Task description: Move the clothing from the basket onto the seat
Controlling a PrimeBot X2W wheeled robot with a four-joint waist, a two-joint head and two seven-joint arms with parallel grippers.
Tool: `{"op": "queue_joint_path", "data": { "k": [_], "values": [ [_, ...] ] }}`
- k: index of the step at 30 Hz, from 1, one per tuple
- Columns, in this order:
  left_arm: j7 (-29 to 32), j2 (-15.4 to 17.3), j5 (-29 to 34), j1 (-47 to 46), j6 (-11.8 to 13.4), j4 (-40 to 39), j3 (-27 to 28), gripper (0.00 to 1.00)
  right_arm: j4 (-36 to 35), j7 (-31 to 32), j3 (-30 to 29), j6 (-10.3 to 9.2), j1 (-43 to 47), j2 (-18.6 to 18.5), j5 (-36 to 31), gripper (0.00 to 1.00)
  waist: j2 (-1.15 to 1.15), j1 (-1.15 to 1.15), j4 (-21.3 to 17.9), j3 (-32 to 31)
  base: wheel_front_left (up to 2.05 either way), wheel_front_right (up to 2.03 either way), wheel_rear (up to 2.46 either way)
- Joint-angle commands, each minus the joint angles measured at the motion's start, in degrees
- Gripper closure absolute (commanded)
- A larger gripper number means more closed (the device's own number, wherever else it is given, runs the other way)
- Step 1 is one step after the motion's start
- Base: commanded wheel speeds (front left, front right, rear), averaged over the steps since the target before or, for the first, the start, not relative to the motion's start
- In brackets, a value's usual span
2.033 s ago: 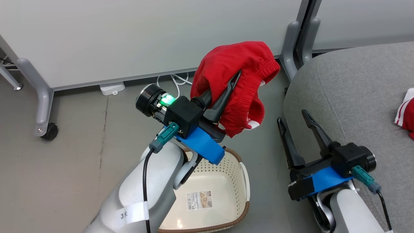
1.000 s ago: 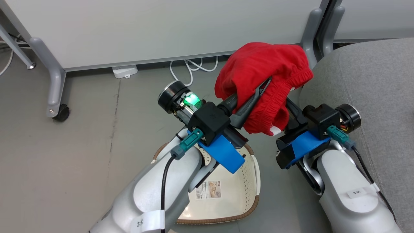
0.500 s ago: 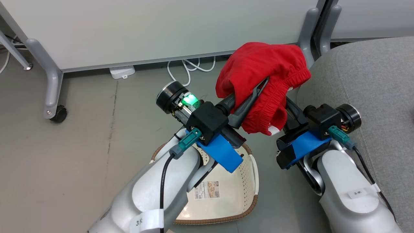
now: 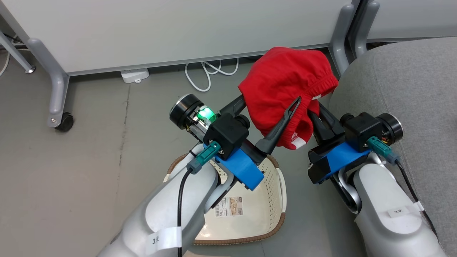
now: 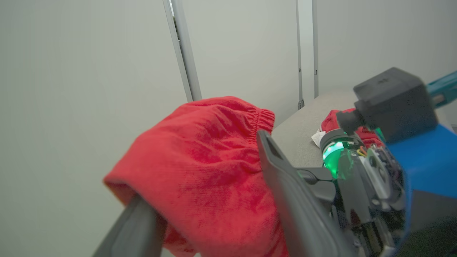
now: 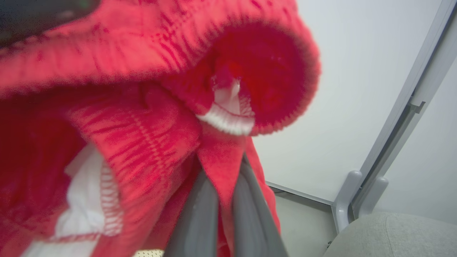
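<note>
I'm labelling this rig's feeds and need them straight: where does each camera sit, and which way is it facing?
Head view: on the robot's head, facing down at floor, basket and seat; pale forearms show, left tool open, right tool pinching the red garment.
Left wrist view: on the left wrist, facing along its fingers toward wall panels; the right arm's black housing shows.
Right wrist view: on the right wrist, facing up its shut fingers into the garment.
Shared: all three show garment and seat.

Bright, even light, soft shadows on the floor (image 4: 71, 178); the clothing (image 6: 142, 53) blurs close up (right wrist view).
</note>
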Motion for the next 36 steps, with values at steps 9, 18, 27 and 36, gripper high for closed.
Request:
{"op": "queue_joint_path", "data": {
  "k": [9,18,27,36],
  "values": [
    [-0.3,1.4,-1.6,1.5,-0.1,3.0,-1.4,0.0,-1.2,-0.2,-3.5,0.01,0.5,0.4,0.4,1.0,0.0,0.0,-0.1,1.5,0.0,0.0,0.0],
    [-0.3,3.5,-1.6,2.4,0.5,2.7,-0.6,0.0,-2.9,-0.2,-7.5,0.01,1.3,1.1,0.3,1.0,0.0,0.0,-1.9,2.9,0.0,0.0,0.0],
    [-0.3,5.4,-1.0,2.7,1.6,1.3,0.4,0.0,-6.0,-0.2,-11.2,0.01,2.1,2.0,0.5,1.0,0.0,0.0,-6.3,5.4,0.0,0.0,0.0],
    [-0.3,6.9,-0.2,1.9,1.9,0.1,0.6,0.0,-9.3,-0.2,-14.8,0.01,3.4,3.2,0.5,1.0,0.0,0.0,-12.2,7.3,0.0,0.0,0.0]
  ]
}}
